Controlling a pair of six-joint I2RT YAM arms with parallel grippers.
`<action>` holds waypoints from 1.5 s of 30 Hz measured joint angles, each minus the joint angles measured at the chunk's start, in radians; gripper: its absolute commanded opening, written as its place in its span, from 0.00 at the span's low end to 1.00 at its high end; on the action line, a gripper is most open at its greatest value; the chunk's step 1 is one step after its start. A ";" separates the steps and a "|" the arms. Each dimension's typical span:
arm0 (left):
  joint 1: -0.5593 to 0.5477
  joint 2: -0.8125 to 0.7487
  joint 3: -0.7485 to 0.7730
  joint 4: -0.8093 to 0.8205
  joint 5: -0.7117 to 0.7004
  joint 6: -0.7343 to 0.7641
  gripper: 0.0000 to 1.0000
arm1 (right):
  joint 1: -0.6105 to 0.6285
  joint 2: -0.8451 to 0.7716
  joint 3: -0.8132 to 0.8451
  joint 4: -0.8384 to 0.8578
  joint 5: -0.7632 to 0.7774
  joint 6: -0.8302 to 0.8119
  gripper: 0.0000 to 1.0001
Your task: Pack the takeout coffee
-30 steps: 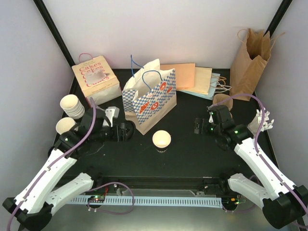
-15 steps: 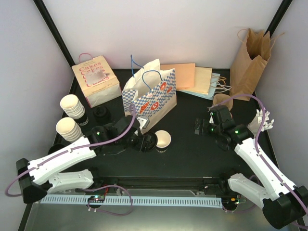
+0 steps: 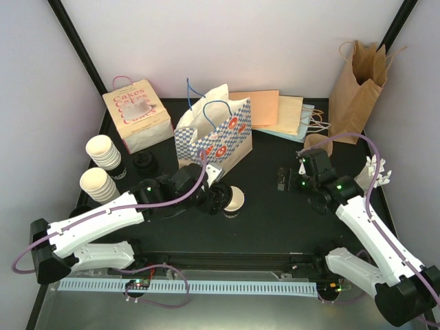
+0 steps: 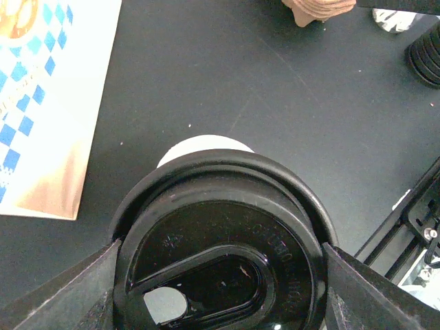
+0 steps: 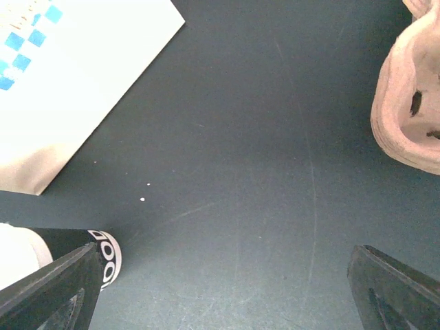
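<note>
Two cup stacks: left edge of the counter (image 3: 268, 223), one (image 3: 103, 151) behind the other (image 3: 95, 184); neither claw is near them.
Left claw (image 3: 216, 198): closed on the black lid (image 4: 223, 240), pinching its rim from both sides.
Cup (image 3: 235, 199): single, upright, mouth open, mid-counter, just right of the left claw and in front of the checkered bag (image 3: 213, 137).
Key offset: in the wrist view the cup rim peeks out past the lid's far edge, so the lid isn't centred. My read: slide further along the reach, then press down along the cup's vertical axis.
Right claw (image 3: 283, 180): wide open, empty, well right of the cup; the left arm is clearly nearer.
Risk: nothing braces the cup, so an off-centre push could tip it.
</note>
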 measured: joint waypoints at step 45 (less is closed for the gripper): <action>0.000 0.330 0.145 -0.034 0.022 0.270 0.74 | 0.000 -0.077 -0.011 0.083 -0.230 -0.121 1.00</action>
